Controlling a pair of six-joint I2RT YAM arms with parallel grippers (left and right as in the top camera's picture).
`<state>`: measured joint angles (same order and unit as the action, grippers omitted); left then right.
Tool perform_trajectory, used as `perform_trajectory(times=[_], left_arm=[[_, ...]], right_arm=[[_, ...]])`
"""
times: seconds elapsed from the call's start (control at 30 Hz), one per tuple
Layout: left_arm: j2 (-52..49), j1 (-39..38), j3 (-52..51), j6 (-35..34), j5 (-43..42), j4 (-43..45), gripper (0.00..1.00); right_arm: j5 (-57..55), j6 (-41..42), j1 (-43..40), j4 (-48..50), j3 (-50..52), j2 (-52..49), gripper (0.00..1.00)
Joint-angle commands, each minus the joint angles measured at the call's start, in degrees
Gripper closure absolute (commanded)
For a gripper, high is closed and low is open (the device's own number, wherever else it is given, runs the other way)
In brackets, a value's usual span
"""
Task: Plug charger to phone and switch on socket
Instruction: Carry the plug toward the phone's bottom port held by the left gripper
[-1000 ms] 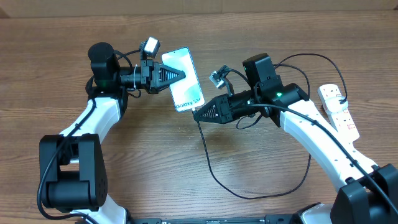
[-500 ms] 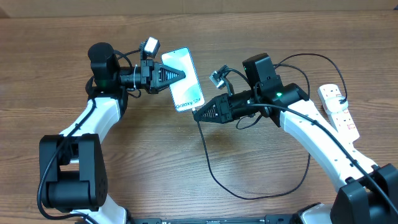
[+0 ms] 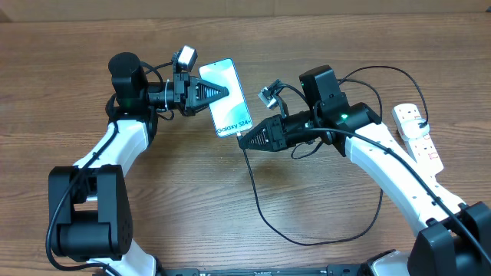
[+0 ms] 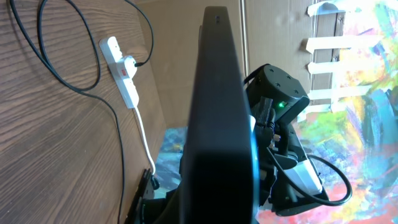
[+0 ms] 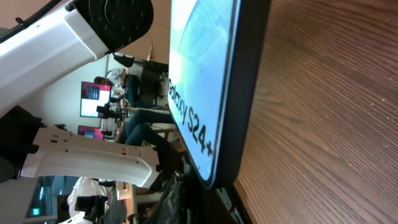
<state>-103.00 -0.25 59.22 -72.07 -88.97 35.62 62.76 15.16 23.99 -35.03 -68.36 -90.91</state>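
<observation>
1. Your right gripper (image 3: 244, 140), at the centre of the overhead frame, has not shifted over the last second. Its jaws are pressed together on the end of the charger (image 3: 255, 192), whose cable trails off in a loop toward the bottom of the frame.
2. Its tips sit against the lower short edge of the phone (image 3: 234, 107). The connector is hidden in every view, so you cannot tell whether it is seated.
3. Your left gripper (image 3: 219, 93), upper centre, is equally unmoved and pinches the phone by its long edge, screen up.
4. This stillness probably means insertion is under way or stalled. Check alignment before letting go.
5. The socket (image 3: 414, 130), at the right edge, is well apart from both grippers, and its switch is yet to be pressed.
</observation>
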Motion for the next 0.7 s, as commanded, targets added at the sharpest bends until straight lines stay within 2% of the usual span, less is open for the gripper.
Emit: perform_trajectory(times=[0.0, 0.67], left_arm=[[-0.1, 0.2, 0.7, -0.4, -0.4, 0.4, 0.96], [-0.1, 0.2, 0.7, -0.4, 0.9, 0.4, 0.96]], right_arm=[[0.3, 1.2, -0.1, 1.0, 0.2, -0.5, 0.96], [0.3, 2.7, -0.1, 2.0, 0.2, -0.5, 0.96]])
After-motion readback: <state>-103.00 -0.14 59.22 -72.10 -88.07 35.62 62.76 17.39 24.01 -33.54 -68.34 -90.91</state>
